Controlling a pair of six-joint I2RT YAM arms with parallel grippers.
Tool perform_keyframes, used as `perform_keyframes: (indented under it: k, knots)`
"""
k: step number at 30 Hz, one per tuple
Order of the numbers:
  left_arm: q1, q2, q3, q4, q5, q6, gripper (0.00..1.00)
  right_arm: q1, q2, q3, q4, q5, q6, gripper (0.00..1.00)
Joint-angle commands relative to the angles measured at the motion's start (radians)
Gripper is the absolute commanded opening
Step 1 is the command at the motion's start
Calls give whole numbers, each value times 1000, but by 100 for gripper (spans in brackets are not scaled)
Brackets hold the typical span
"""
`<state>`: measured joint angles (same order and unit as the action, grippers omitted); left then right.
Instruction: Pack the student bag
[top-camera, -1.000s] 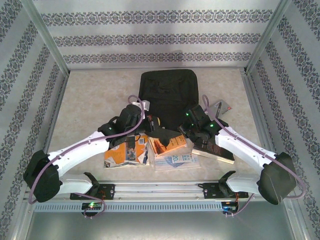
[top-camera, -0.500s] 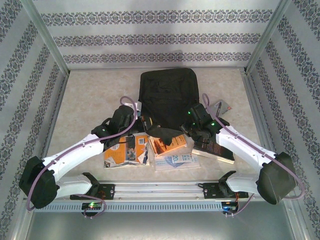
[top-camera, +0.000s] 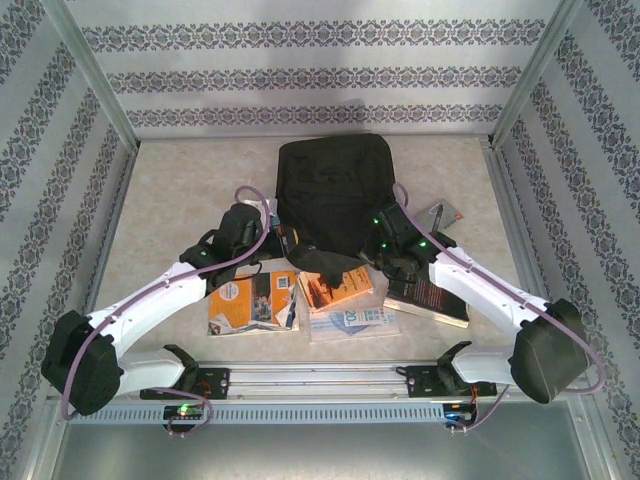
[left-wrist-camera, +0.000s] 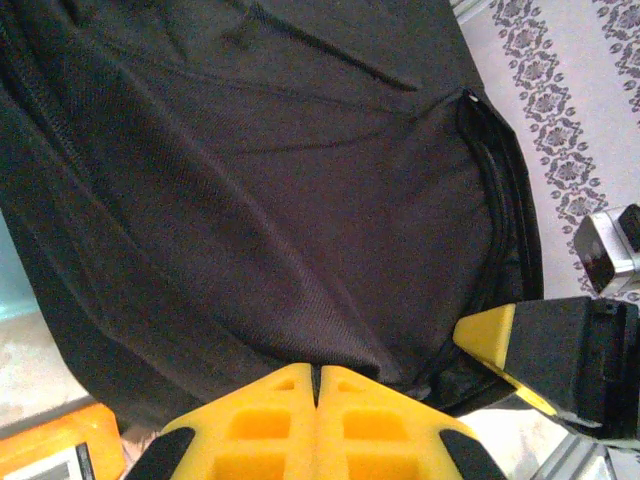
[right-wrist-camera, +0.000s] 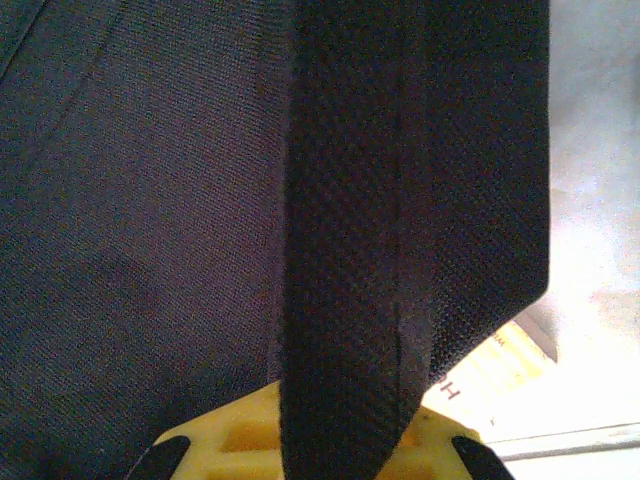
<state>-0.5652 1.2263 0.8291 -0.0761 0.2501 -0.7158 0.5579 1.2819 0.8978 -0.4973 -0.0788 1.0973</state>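
The student bag (top-camera: 335, 185) is a large black fabric backpack lying flat at the middle of the table, its near edge lifted between my two grippers. My left gripper (top-camera: 287, 240) is shut on a fold of the bag's fabric (left-wrist-camera: 300, 200), its yellow fingertips (left-wrist-camera: 290, 385) pressed together on the cloth. At the bag's near right corner, my right gripper (top-camera: 377, 243) is shut on a black woven strap (right-wrist-camera: 350, 250) that runs down over its yellow fingers (right-wrist-camera: 235, 435). The right gripper's yellow fingertip (left-wrist-camera: 490, 335) shows close by in the left wrist view.
Books lie near the arms: an orange one (top-camera: 337, 287) under the bag's near edge, an orange-and-white one (top-camera: 248, 300) on the left, a magazine (top-camera: 352, 320) in front, a dark book (top-camera: 428, 298) under the right arm. A small grey card (top-camera: 446, 213) lies right of the bag.
Both grippers have moved toward the far side, holding the bag's near edge. The bag has shifted slightly away and its near flap is still over the orange book.
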Motion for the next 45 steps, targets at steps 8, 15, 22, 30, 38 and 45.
perform_keyframes:
  k: [8,15,22,30,38,45]
  knots:
    - [43,95,160,-17,-50,109,0,23,104,115,-106,54,-305,0]
    - [49,154,197,-53,-73,156,0,47,93,129,-113,85,-366,0]
    - [81,158,185,-68,-87,168,0,50,85,136,-141,102,-419,0]
    - [122,121,161,-84,-83,162,0,6,72,142,-176,154,-445,0]
    - [131,97,124,-58,-50,133,0,-79,76,165,-189,191,-452,0]
    - [113,132,116,45,61,26,0,-93,82,219,-198,175,-438,41]
